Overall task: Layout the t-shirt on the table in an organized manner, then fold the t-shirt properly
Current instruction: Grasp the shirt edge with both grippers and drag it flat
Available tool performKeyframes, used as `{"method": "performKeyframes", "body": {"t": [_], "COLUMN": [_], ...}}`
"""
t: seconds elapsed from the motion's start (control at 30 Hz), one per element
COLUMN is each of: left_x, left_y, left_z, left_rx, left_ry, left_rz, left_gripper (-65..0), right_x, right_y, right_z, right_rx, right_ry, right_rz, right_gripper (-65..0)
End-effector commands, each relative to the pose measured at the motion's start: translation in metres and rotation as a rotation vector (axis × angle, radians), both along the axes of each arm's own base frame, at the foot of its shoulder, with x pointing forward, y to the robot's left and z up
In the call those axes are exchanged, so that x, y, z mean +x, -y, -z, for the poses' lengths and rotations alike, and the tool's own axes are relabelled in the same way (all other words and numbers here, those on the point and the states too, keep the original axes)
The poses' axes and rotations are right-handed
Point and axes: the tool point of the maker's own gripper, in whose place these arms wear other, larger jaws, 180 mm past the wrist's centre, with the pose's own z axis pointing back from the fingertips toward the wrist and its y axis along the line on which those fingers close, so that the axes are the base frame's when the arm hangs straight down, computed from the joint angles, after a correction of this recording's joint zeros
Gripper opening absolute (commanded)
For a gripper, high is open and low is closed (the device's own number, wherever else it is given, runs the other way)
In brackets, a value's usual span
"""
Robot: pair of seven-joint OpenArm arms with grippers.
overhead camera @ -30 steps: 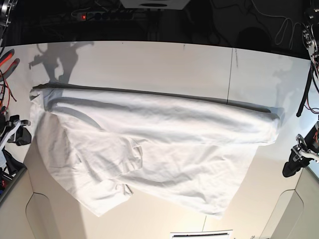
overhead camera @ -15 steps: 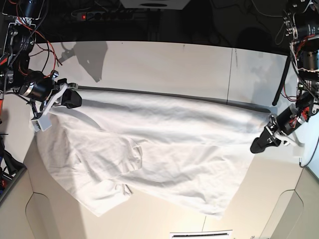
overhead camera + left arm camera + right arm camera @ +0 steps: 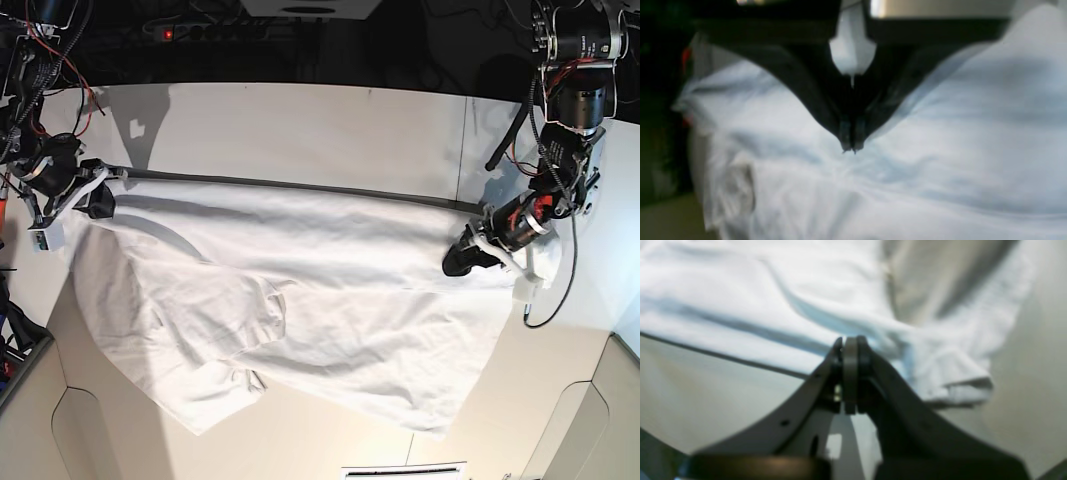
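The white t-shirt (image 3: 320, 290) lies wrinkled across the table (image 3: 300, 120), its far side doubled over into a long fold. My left gripper (image 3: 457, 267) rests on the fold's right end. In the left wrist view its jaws (image 3: 849, 149) are shut, tips pressing into the t-shirt (image 3: 940, 133), and white cloth shows between them. My right gripper (image 3: 105, 207) sits at the fold's left end. In the right wrist view it (image 3: 850, 341) is shut against the t-shirt's edge (image 3: 740, 290), with a sleeve hem (image 3: 957, 386) just to its right and bare table (image 3: 706, 390) below.
A thin dark seam (image 3: 462, 140) crosses the tabletop on the right. A power strip and cables (image 3: 200, 30) lie beyond the back edge. Both arms' wiring hangs at the table's sides. The front edge has two rounded cut-outs (image 3: 75, 420).
Both arms have swung in from the table's sides onto the ends of the shirt's far fold. The left gripper has shut. The shirt lies much as before.
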Motion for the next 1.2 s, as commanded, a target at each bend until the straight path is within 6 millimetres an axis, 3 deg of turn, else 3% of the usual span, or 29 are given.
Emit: {"method": "performKeyframes", "body": {"t": [0.0,0.2,0.4,0.7,0.93,1.17], "left_x": [0.012,0.002,-0.013,-0.065,-0.077,-0.100], "left_y": [0.000,0.011,-0.011,-0.024,-0.043,-0.045], "left_z": [-0.015,0.000,0.018,0.036,0.035,0.047], "left_rx": [0.013,0.088,0.167,0.003,-0.051,-0.059], "left_ry": [0.055,0.016,-0.056,-0.134,-0.167,-0.215], "left_rz": [0.021,0.108,0.079,-0.018,-0.095,-0.106], "left_gripper": [-65.0,-65.0,-65.0,-65.0,-65.0,-65.0], "right_x": [0.009,-0.016,-0.044,-0.043,-0.044,-0.021], "right_y": [0.007,0.010,0.010,0.011,0.004,-0.014], "right_z": [-0.007,0.033,0.064,0.056,0.052,0.020], "right_rx": [-0.007,0.035,0.069,0.120,0.171,0.231], "right_ry": [0.030,-0.111,-0.252,-0.258,-0.266,-0.142], "right_rz": [0.011,0.045,0.062,0.060,0.055,-0.001], "right_gripper": [-65.0,-65.0,-65.0,-65.0,-65.0,-65.0]}}
